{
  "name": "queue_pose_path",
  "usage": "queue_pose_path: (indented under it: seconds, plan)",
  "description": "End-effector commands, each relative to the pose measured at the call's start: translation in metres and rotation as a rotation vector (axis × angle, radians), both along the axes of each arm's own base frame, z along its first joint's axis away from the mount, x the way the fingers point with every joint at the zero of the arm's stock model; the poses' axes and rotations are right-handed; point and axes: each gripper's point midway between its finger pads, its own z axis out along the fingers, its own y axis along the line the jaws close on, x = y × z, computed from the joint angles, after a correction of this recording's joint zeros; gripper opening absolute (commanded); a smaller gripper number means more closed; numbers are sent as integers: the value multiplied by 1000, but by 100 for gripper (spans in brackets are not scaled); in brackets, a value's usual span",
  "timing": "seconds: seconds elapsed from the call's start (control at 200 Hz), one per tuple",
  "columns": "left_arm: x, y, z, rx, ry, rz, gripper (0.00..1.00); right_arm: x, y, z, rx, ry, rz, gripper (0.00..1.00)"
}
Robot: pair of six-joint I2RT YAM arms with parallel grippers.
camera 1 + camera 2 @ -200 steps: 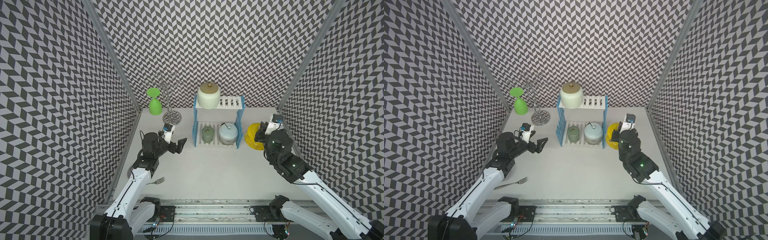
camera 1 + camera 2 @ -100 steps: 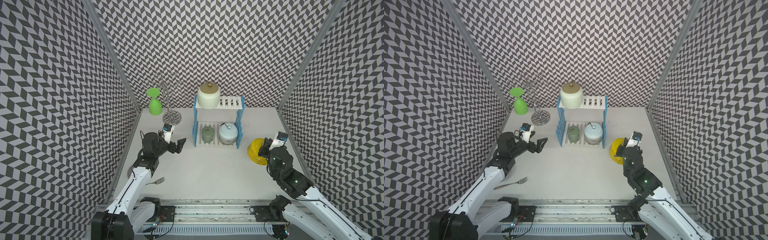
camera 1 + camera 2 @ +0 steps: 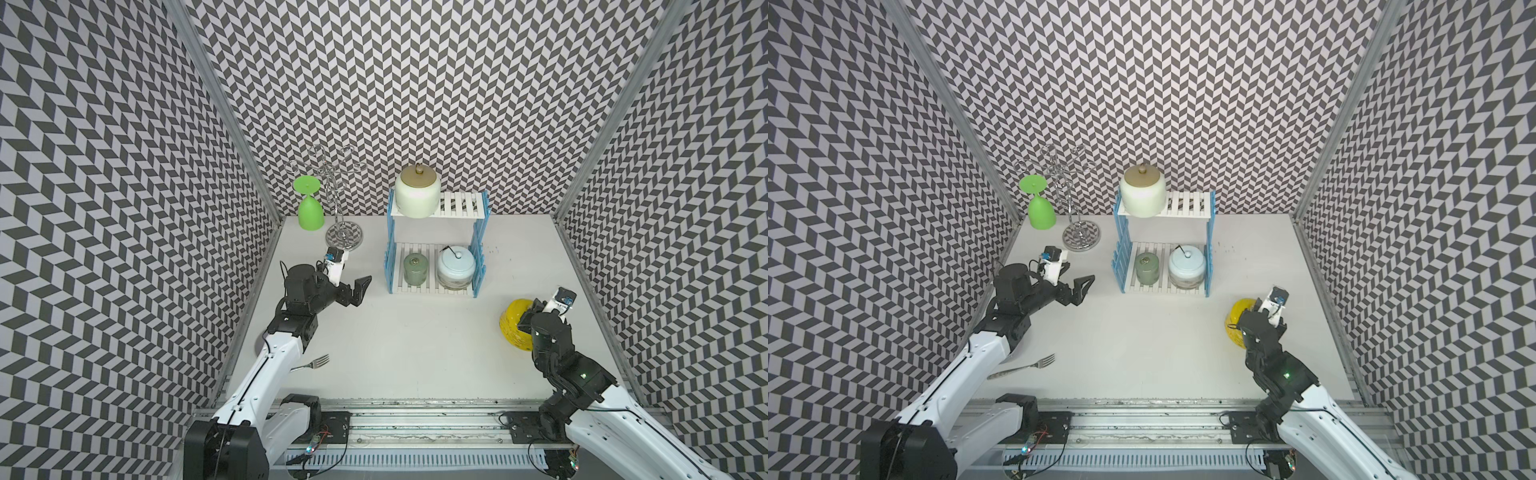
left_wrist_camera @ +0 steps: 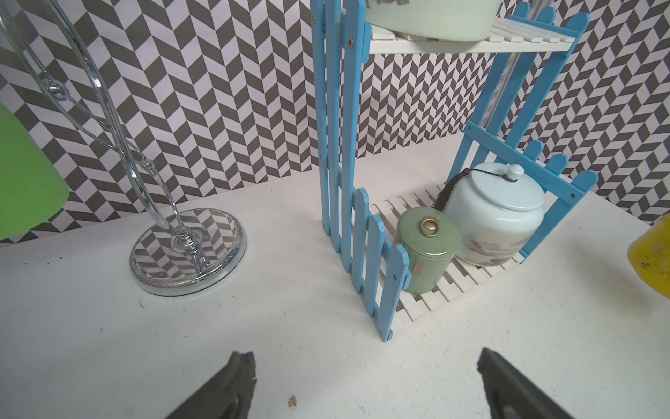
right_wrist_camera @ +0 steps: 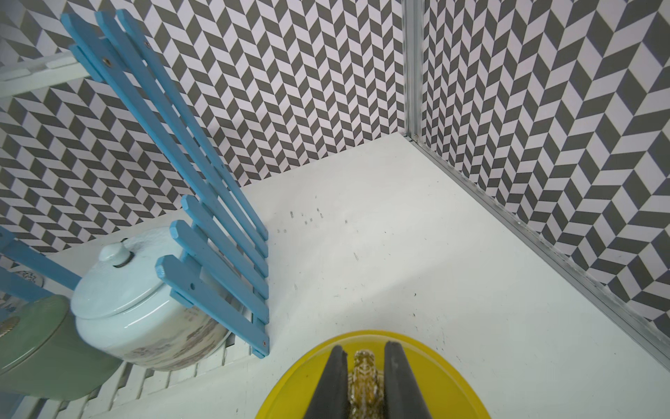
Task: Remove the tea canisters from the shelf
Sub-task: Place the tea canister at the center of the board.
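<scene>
The right end effector [image 5: 365, 353] is clenched on the gold knob [image 5: 364, 377] of the yellow canister [image 3: 512, 326], which is off the shelf [image 3: 457, 205], near its front right corner. The arm hides part of this jar in both top views and the right wrist view cuts off its lid; whether its base touches the surface [image 3: 415, 353] cannot be told. The left end effector [image 3: 360, 290] is released, jaws wide and holding nothing, beside the shelf's left fence. The cream canister [image 3: 417, 199] stands on the upper board, its top cut off in the left wrist view. The sage green canister [image 3: 415, 270] and the pale blue canister [image 3: 456, 268] stand side by side on the lower board. The left arm partly hides the fork [image 3: 313, 363] handle
</scene>
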Motion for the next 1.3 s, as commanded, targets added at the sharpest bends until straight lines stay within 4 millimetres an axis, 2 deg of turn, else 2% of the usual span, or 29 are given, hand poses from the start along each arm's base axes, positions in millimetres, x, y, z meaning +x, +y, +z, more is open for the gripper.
queue_pose_path:
  seconds: [0.0,0.155,0.421,0.901,1.292]
  plan:
    - [2,1,1,1,-19,1,100,9,0,34,108,-156,-50,0]
    - [3,1,1,1,-18,1,100,10,1,20,99,-119,-57,0]
    - [3,1,1,0,-19,0,100,7,-7,9,64,-95,-104,0]
    - [1,1,1,2,-25,1,100,3,-11,-15,45,-56,-122,0]
    - [0,2,1,4,-28,1,100,4,-13,-21,16,-49,-136,5]
